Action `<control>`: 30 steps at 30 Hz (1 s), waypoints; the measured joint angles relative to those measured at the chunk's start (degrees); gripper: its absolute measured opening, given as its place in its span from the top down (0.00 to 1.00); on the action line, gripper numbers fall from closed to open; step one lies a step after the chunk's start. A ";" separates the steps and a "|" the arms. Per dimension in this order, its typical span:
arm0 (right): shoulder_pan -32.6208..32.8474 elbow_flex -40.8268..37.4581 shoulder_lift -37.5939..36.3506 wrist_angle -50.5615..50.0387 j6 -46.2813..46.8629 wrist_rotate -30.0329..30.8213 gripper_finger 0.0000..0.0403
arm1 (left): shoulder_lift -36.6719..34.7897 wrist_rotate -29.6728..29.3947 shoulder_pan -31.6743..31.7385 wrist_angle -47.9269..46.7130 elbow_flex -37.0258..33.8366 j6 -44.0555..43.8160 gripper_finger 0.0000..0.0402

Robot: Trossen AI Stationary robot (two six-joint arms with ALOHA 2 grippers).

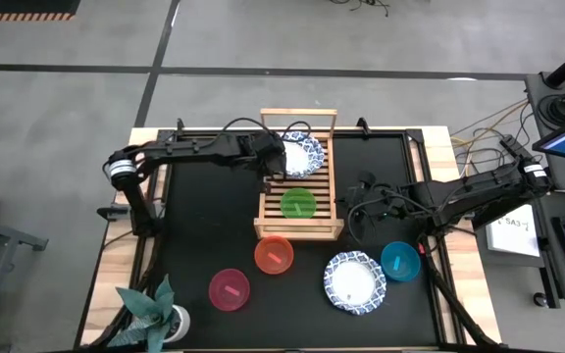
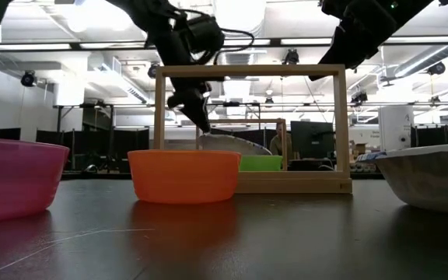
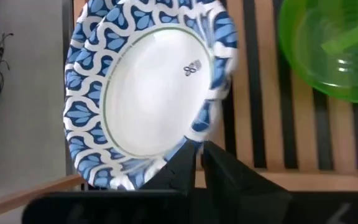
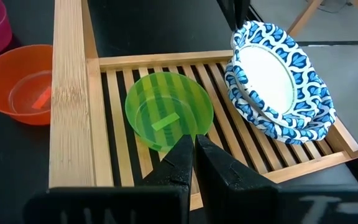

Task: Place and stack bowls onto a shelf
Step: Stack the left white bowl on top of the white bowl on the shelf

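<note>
The wooden slatted shelf (image 1: 271, 208) stands mid-table with tall frame rails at the near and far ends. The green bowl (image 1: 298, 203) sits on its near slats. At its far end lies a stack of blue-patterned white bowls (image 4: 278, 87), the top one (image 1: 304, 154) tilted. My left gripper (image 1: 277, 165) is shut on that top bowl. My right gripper (image 1: 356, 196) hovers shut just right of the shelf, touching nothing. The orange bowl (image 1: 274, 255), magenta bowl (image 1: 230, 289), teal bowl (image 1: 399, 261) and another patterned bowl (image 1: 354, 282) rest on the black mat. My left gripper pinches the top patterned bowl by its rim (image 3: 194, 134), on the side toward the table's left, between its two fingers (image 3: 179, 165). The fingers slant down from above and from the left. The bowl is tilted, its held side raised and its opposite side on the bowls beneath.
A potted plant (image 1: 155, 312) stands at the mat's near left corner. The shelf's tall frame rails rise at its near and far ends. Bare mat lies left of the shelf. Cables and a keyboard lie off the table's right side.
</note>
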 joint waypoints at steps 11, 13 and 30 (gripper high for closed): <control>0.00 0.00 0.00 0.43 -0.42 0.00 0.98 | 2.41 0.02 0.97 2.74 0.25 -1.51 1.00; -0.02 0.00 0.00 0.70 -0.80 0.01 0.98 | 2.24 0.02 0.95 2.71 0.26 -1.95 1.00; -0.02 0.00 0.00 1.16 -0.64 -0.02 0.98 | 4.62 0.47 1.63 10.16 -1.42 -2.40 1.00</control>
